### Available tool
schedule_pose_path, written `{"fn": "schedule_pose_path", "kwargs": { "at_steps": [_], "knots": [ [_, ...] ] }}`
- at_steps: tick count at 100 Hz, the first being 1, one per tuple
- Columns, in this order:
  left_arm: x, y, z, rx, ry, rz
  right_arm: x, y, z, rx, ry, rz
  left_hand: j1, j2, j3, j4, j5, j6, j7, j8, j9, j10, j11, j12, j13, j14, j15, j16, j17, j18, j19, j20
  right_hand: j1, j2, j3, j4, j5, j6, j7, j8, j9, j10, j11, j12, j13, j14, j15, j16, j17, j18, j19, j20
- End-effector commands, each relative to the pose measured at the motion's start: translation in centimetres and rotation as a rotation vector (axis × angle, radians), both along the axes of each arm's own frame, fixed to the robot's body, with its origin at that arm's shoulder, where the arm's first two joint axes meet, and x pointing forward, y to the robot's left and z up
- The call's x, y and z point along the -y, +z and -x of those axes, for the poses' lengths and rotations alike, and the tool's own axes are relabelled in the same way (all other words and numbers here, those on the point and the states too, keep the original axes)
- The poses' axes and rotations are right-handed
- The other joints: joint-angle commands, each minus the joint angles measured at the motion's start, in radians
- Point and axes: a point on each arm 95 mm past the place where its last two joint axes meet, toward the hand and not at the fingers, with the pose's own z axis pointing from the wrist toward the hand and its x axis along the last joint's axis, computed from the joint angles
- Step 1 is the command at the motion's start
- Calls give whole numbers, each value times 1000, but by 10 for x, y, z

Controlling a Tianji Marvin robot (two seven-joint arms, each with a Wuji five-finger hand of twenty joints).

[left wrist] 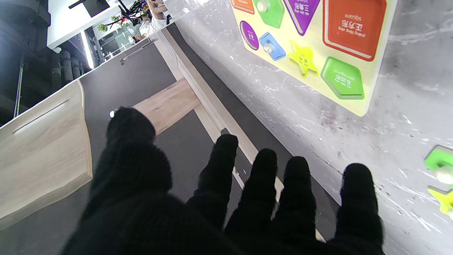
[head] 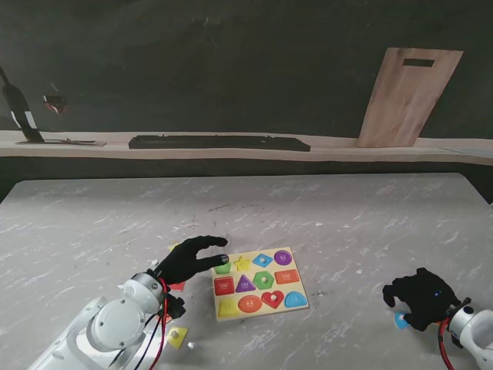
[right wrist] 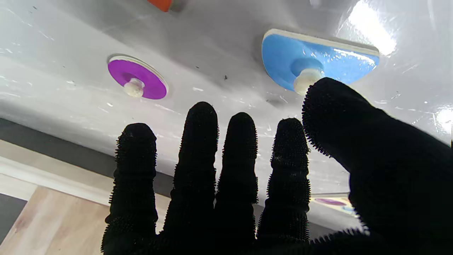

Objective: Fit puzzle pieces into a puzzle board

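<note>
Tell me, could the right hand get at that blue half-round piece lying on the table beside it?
Probably yes. The right hand is open and hovers right by the blue piece, its thumb close to the piece's white knob; nothing lies between them.

Dim stand view, bright wrist views, glare on table (right wrist: pixel 371 39), blurred foreground
</note>
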Motion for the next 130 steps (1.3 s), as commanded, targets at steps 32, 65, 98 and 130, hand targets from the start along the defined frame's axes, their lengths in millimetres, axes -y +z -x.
{"fn": "schedule_pose_path", "kwargs": {
  "at_steps": [32,65,98,130],
  "knots": [
    [3,-1,0,-8,-5,7,4,-9,9,-8,-16,3,12,26,-23,26,11,-26,-15,-3,3,-11,-14,-7,-17,-14,-2,-5,-14,-108,10,10,19,-8,12,-142,57,-93,101,-148,83,-46,20,-35,49,-25,16,-3,22,-7,2,-17],
    [3,-2,-1,-9,-5,6,2,-12,10,-6,-38,-5,11,27,-23,26,11,-26,-16,-4,1,-11,-15,-7,-18,-14,-2,-5,-15,-108,10,9,59,17,-20,-200,101,-190,211,-223,155,-55,32,-67,76,-26,26,1,34,-6,6,-20],
    [3,-2,-1,-10,-4,7,4,-21,11,-28,-80,-8,12,25,-23,26,11,-27,-15,-3,2,-12,-14,-7,-18,-15,-3,-5,-15,-108,9,9,83,90,-39,-195,170,-200,230,-240,216,-49,38,-80,109,-23,55,14,52,-4,15,-19],
    [4,-2,-1,-9,-3,7,4,-27,10,-80,-125,-42,12,26,-23,26,11,-28,-14,-3,1,-12,-15,-7,-18,-15,-3,-5,-15,-109,9,9,104,1,18,-173,286,-48,231,-331,370,45,-46,-134,195,8,42,0,94,15,36,-19]
  ]
}}
